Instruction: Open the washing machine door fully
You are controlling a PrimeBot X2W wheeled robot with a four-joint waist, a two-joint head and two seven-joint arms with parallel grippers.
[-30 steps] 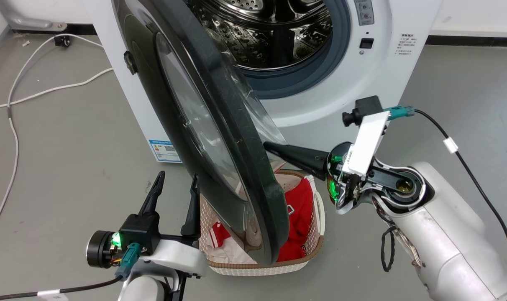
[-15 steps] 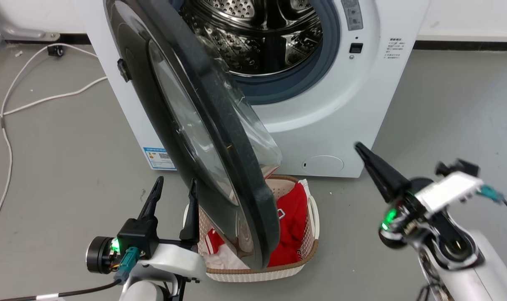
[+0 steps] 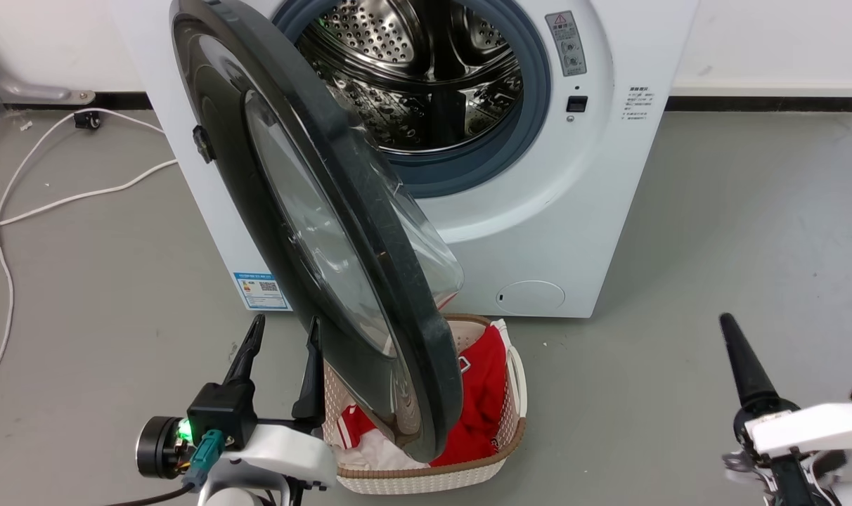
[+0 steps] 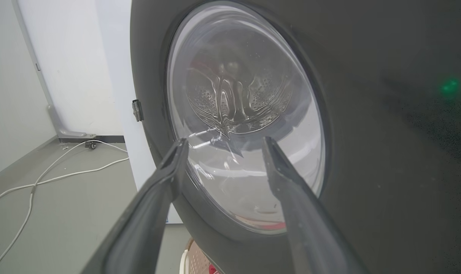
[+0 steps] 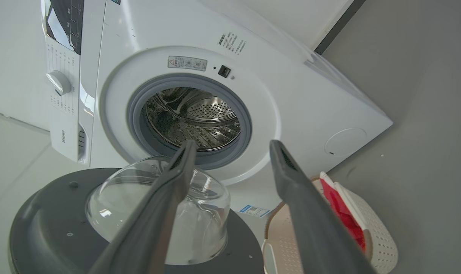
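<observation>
Beyond the washing machine door (image 5: 44, 232), grey "Hisense" lettering (image 5: 63, 136)

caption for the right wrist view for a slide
Right gripper, fingers apart, faces the steel drum; the washing machine door hangs open lower left, basket of red clothes lower right.

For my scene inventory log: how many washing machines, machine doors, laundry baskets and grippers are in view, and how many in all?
washing machine: 1
washing machine door: 1
laundry basket: 1
grippers: 2 (left gripper, right gripper)
Total: 5
</observation>
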